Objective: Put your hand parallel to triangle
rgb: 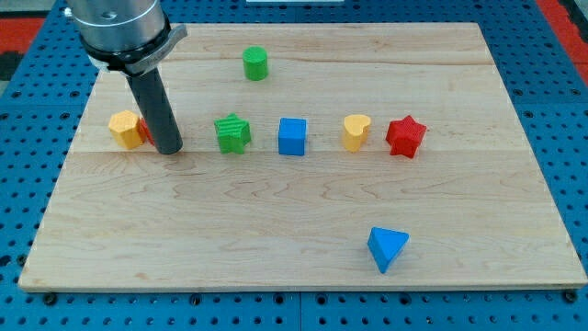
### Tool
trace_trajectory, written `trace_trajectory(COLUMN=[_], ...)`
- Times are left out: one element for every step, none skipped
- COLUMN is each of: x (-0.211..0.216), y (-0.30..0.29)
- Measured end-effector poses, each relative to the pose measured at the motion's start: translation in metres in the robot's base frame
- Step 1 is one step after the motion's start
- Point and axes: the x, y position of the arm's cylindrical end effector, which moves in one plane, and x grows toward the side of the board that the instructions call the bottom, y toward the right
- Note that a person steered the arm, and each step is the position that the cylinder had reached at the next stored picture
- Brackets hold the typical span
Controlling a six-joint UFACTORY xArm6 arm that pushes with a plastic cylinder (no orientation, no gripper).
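Note:
A blue triangle block [387, 248] lies near the view's bottom, right of centre, on the wooden board [276, 230]. My tip [169, 147] rests on the board at the view's left, far from the triangle, up and to the left of it. The tip stands just right of a yellow hexagon block [124, 128] and a red block [145, 130] that the rod mostly hides. A green star block [232, 133] is a little to the tip's right.
In a row across the middle stand a blue cube [292, 136], a yellow heart block [356, 131] and a red star block [405, 136]. A green cylinder [255, 63] stands near the view's top. The board lies on a blue perforated table [560, 110].

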Motion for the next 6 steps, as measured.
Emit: trace_trajectory(x=[0.001, 0.045, 0.088, 0.105, 0.127, 0.165], y=[0.006, 0.066, 0.18, 0.309, 0.362, 0.284])
